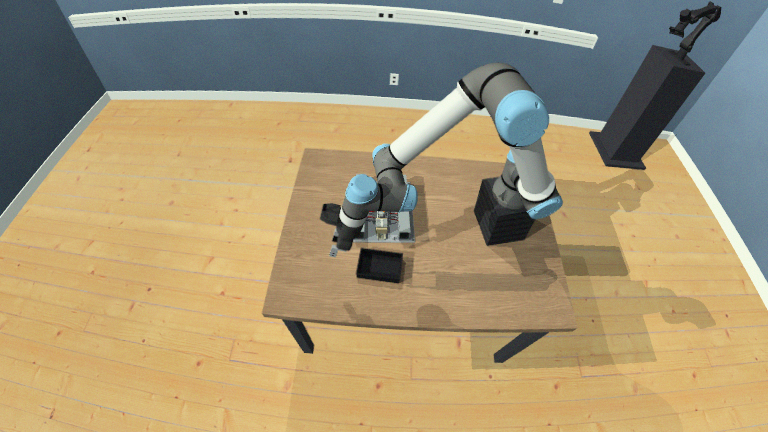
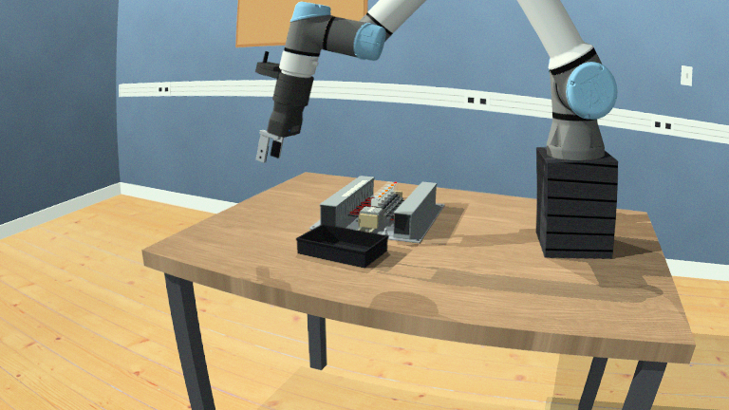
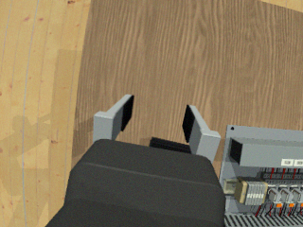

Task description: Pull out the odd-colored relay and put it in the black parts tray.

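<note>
The grey relay panel (image 1: 405, 233) (image 2: 417, 210) lies flat on the wooden table (image 1: 453, 291) (image 2: 483, 287) (image 3: 189, 44), with a row of relays (image 2: 384, 198) (image 3: 278, 195) between its two grey ducts. The buttons look orange-red, and I cannot tell which one differs. A beige terminal block sits at the near end of the row. The black parts tray (image 1: 378, 276) (image 2: 333, 252) stands just in front of the panel and looks empty. My gripper (image 1: 334, 252) (image 2: 267, 153) (image 3: 158, 111) is open and empty, high above the table's left part, left of the panel and the tray.
The arm's black ribbed pedestal (image 1: 501, 218) (image 2: 576, 207) stands at the table's right rear. The table's left edge is close below the gripper. A dark stand (image 1: 645, 104) stands on the floor far to the right.
</note>
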Controlling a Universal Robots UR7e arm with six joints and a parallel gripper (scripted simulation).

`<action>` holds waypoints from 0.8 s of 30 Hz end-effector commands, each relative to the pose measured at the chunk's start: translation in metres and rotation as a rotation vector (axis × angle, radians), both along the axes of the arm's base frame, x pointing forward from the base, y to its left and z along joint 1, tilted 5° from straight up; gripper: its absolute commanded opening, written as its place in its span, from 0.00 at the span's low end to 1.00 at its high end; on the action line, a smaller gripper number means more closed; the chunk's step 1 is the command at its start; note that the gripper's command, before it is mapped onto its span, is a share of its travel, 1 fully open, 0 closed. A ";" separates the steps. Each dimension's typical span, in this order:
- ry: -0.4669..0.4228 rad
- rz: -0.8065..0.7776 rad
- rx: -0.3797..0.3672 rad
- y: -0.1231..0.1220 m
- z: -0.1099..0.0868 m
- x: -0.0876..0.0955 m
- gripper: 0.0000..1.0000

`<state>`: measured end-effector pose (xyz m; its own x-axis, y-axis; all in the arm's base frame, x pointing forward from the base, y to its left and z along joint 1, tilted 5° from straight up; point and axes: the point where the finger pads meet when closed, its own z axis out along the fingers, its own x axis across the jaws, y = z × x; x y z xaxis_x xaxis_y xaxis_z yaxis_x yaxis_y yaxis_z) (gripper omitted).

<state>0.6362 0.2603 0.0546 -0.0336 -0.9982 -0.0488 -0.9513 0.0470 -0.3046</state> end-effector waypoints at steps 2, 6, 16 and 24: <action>0.005 -0.036 0.008 -0.011 -0.002 0.001 0.98; 0.012 -0.074 0.015 -0.023 -0.005 0.001 0.98; 0.031 -0.174 0.035 -0.054 -0.012 -0.001 0.98; 0.055 -0.305 0.061 -0.094 -0.021 -0.005 0.98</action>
<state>0.6329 0.1836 0.0361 -0.2806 -0.9556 -0.0896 -0.9218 0.2944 -0.2521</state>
